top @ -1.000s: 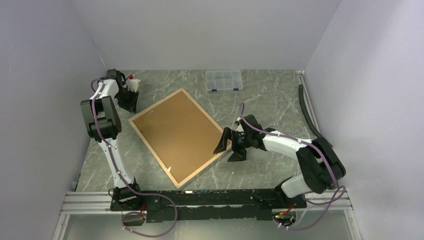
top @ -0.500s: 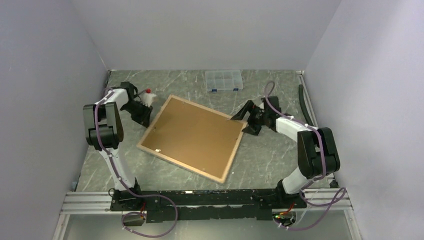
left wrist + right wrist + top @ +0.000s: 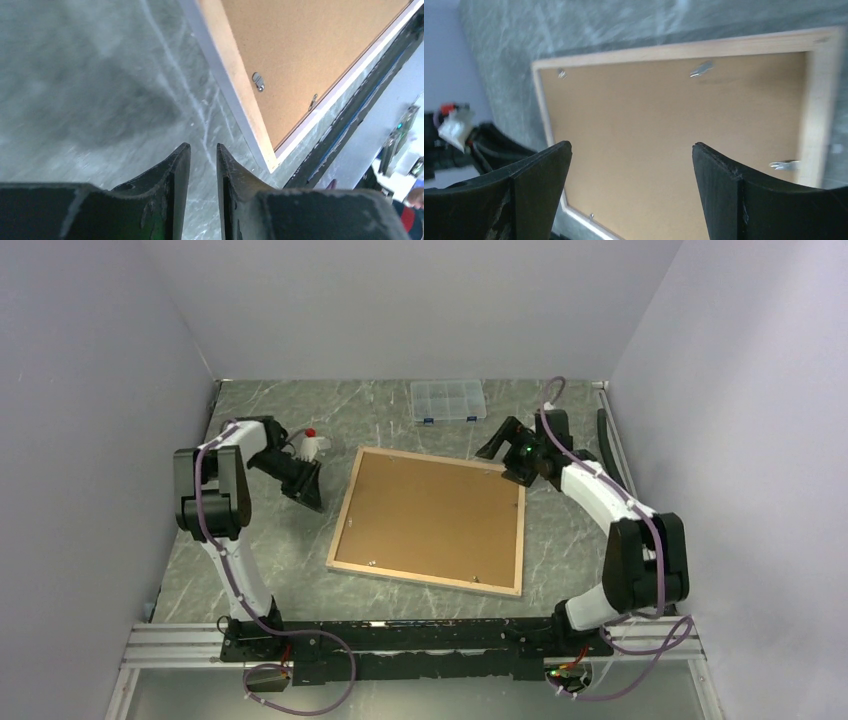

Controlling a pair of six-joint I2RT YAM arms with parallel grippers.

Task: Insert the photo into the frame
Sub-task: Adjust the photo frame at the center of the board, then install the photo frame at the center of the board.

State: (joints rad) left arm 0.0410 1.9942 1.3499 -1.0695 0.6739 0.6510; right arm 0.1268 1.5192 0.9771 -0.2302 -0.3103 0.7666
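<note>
The frame (image 3: 343, 508) lies face down in the middle of the table, light wood border up, with a brown backing board (image 3: 430, 520) in it. The photo is hidden. My left gripper (image 3: 310, 498) hovers just left of the frame's left edge. In the left wrist view its jaws (image 3: 202, 147) stand a narrow gap apart over bare table, beside the frame's border (image 3: 240, 100). My right gripper (image 3: 502, 462) is at the frame's far right corner. In the right wrist view it (image 3: 631, 145) stands wide open above the backing board (image 3: 674, 115), holding nothing.
A small clear compartment box (image 3: 447, 400) sits at the back of the table. A dark strip (image 3: 612, 455) runs along the right wall. Metal clips (image 3: 257, 81) show on the frame's inner edge. Grey walls close in left, right and back.
The frame has swung round from a diamond lie to nearly square and shifted right. The right gripper moved back to its far right corner; the left gripper came forward toward its left edge.
</note>
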